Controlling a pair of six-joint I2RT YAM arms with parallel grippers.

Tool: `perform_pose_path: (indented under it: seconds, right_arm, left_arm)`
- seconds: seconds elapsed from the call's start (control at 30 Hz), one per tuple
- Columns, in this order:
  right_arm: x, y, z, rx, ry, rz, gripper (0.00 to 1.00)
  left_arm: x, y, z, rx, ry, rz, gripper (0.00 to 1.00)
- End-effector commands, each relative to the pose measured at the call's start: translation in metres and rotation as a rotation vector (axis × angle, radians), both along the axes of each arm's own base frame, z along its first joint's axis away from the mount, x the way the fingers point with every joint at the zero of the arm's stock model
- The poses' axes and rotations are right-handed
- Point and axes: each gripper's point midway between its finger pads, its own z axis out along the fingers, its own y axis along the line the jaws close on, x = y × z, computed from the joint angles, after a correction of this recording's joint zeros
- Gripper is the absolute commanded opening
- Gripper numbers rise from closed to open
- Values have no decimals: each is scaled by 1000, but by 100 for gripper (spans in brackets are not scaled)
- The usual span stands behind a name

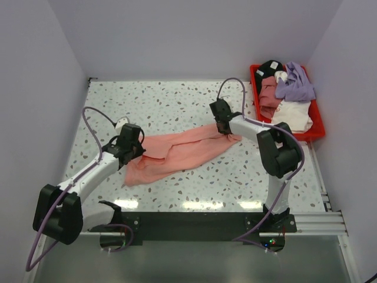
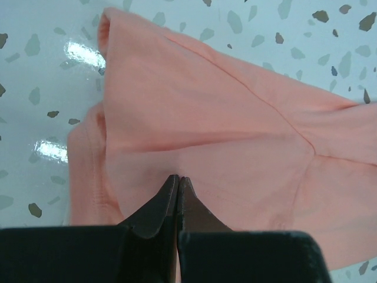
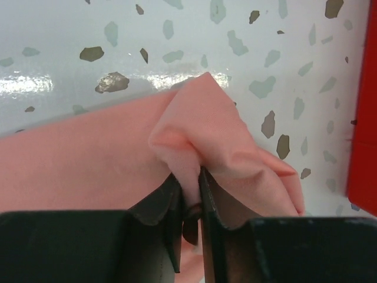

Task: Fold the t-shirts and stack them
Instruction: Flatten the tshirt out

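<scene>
A peach t-shirt (image 1: 182, 150) lies stretched in a long band across the middle of the speckled table. My left gripper (image 1: 131, 147) sits at its left end. In the left wrist view (image 2: 178, 178) the jaws are pressed together above the peach cloth (image 2: 235, 118), with no fabric between them. My right gripper (image 1: 224, 127) is at the shirt's right end. In the right wrist view (image 3: 189, 174) it is shut on a bunched fold of the shirt (image 3: 200, 124).
A red bin (image 1: 318, 133) at the back right holds several crumpled shirts (image 1: 291, 94), purple, white, pink and black. Its red wall shows at the right edge of the right wrist view (image 3: 368, 118). White walls close in the table on three sides.
</scene>
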Motion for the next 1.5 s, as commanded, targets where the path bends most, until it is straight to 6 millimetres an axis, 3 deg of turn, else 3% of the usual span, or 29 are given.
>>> perform_pose_path:
  seconds: [0.0,0.17,0.27,0.33,0.43,0.5,0.53,0.6,0.63,0.83,1.0,1.2,1.47]
  right_arm:
    - [8,-12,20,-27,-69,-73,16]
    - [1,-8,17,5,-49,-57,10]
    - [-4,-7,11,20,-38,-44,6]
    - [-7,-5,8,31,-24,-32,6]
    - [-8,-3,6,37,-13,-20,6]
    - [-9,-2,5,42,-3,-15,5]
    - [-9,-2,5,45,-3,-13,5]
    - [-10,0,7,50,-2,-5,5]
    - [-10,0,7,50,-2,-3,5]
    - [-11,1,9,55,-3,5,5]
    - [-13,-1,10,45,-1,7,4]
    - [-14,-3,9,39,7,9,4]
    - [-17,-1,11,47,10,25,4]
  left_arm:
    - [25,-4,8,10,-73,-13,0]
    - [66,-23,30,-7,-152,-74,0]
    - [84,-31,27,5,-138,-100,0]
    - [91,-35,13,21,-90,-118,1]
    - [87,-38,-12,39,9,-141,14]
    - [81,-35,-22,46,42,-136,27]
    - [77,-34,-23,46,50,-134,41]
    - [69,-32,-17,38,36,-134,53]
    - [66,-31,-14,31,28,-129,64]
    - [54,-20,28,4,-76,-69,83]
    - [38,-4,28,20,-51,29,87]
    - [22,6,3,42,31,71,90]
    - [44,9,-15,13,33,103,84]
